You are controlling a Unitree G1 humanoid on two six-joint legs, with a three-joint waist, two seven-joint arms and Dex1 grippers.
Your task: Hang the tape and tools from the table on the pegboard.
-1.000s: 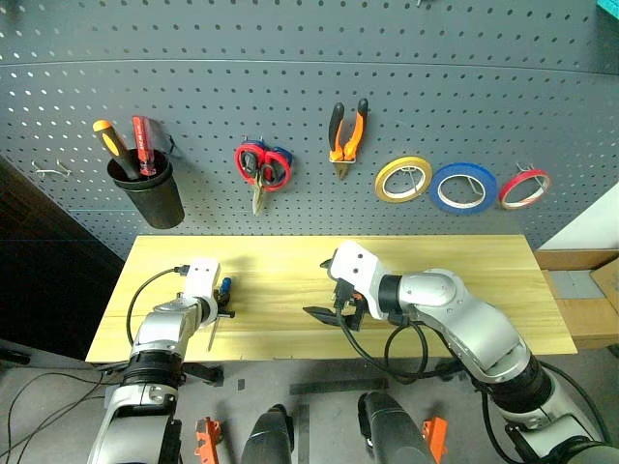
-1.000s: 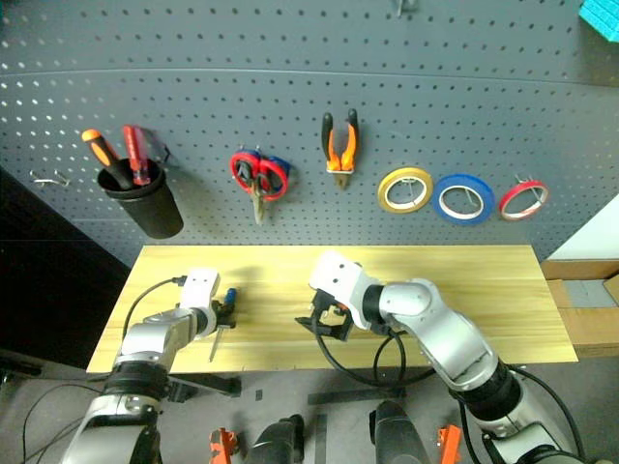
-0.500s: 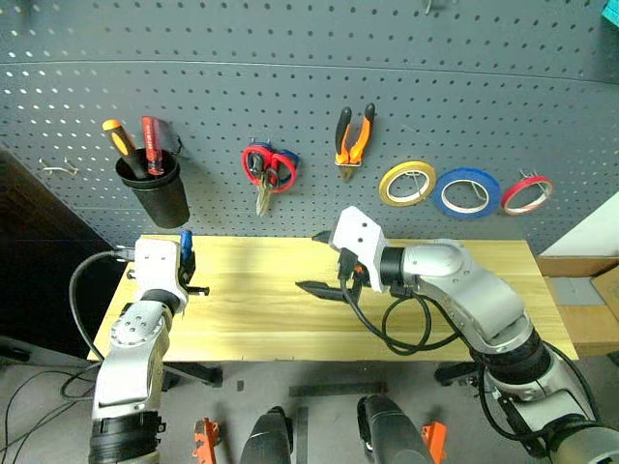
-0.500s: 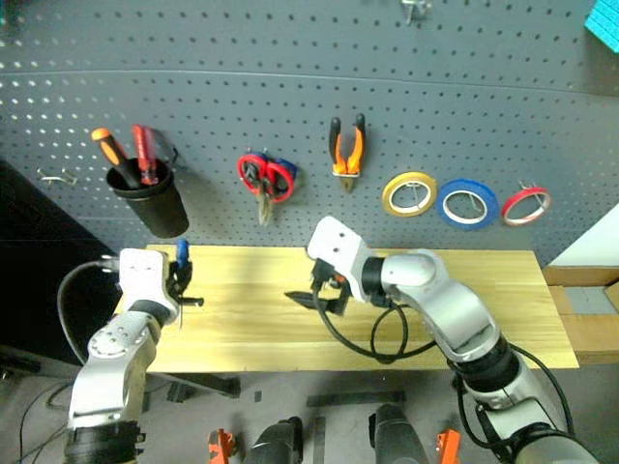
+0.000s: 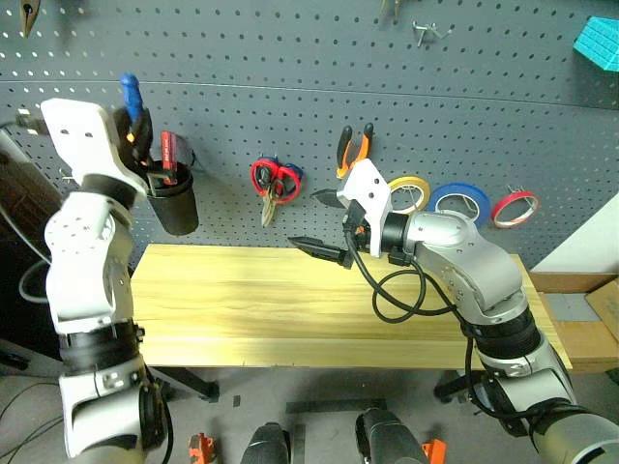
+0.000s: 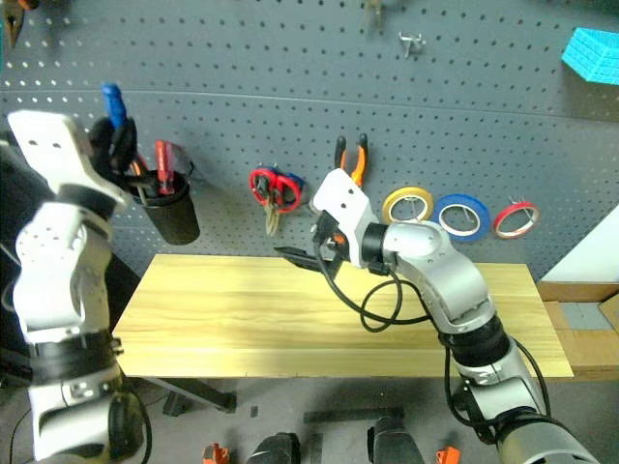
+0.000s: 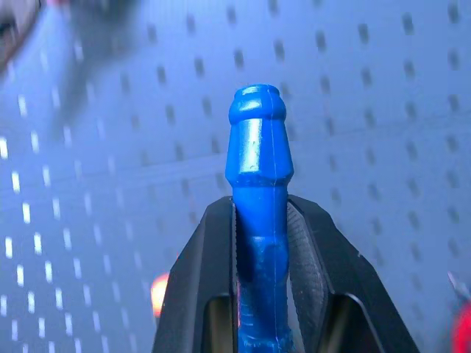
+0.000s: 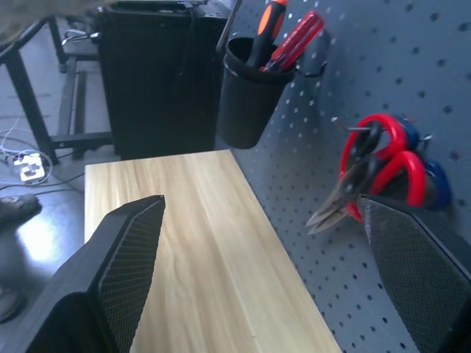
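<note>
1. A dark grey-blue pegboard (image 5: 290, 87) fills the background, and a light wooden tabletop (image 5: 242, 309) stands in front of it.
2. The left pincer (image 7: 263, 243) is raised high in front of the pegboard, its two black fingers pinching the blue-handled screwdriver (image 7: 257, 169) by the handle, whose rounded end sticks out past the fingertips.
3. In the head views that screwdriver (image 5: 129, 97) is above the black cup (image 5: 174, 198), which hangs on the pegboard and holds an orange-handled tool and a red-handled tool (image 5: 169, 155).
4. The right pincer (image 5: 324, 222) is spread wide and holds nothing; it hovers above the back part of the tabletop, just in front of the pegboard, pointing toward the robot's left.
5. Just beside it on the pegboard hang the red-handled scissors (image 5: 273, 181) and the orange-and-black pliers (image 5: 350, 150).
6. Further to the robot's right hang a yellow roll (image 5: 411, 191), the dark-blue tape (image 5: 464, 205) and a red roll (image 5: 513, 208), side by side.
</note>
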